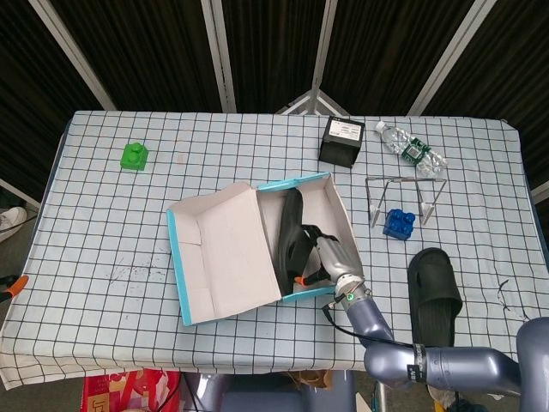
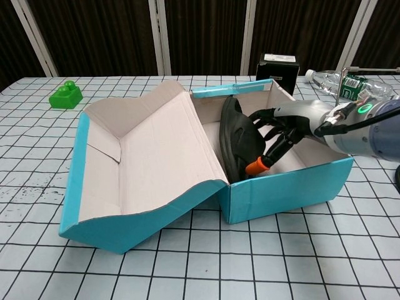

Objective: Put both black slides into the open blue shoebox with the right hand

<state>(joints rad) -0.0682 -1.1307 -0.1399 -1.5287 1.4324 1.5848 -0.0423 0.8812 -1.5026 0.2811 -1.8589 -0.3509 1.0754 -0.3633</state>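
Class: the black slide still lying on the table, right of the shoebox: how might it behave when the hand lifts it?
The black slide looks like moulded foam, so probably light. Its open strap offers a hold, though the sole may flex. Lying flat, it seems unlikely to roll.
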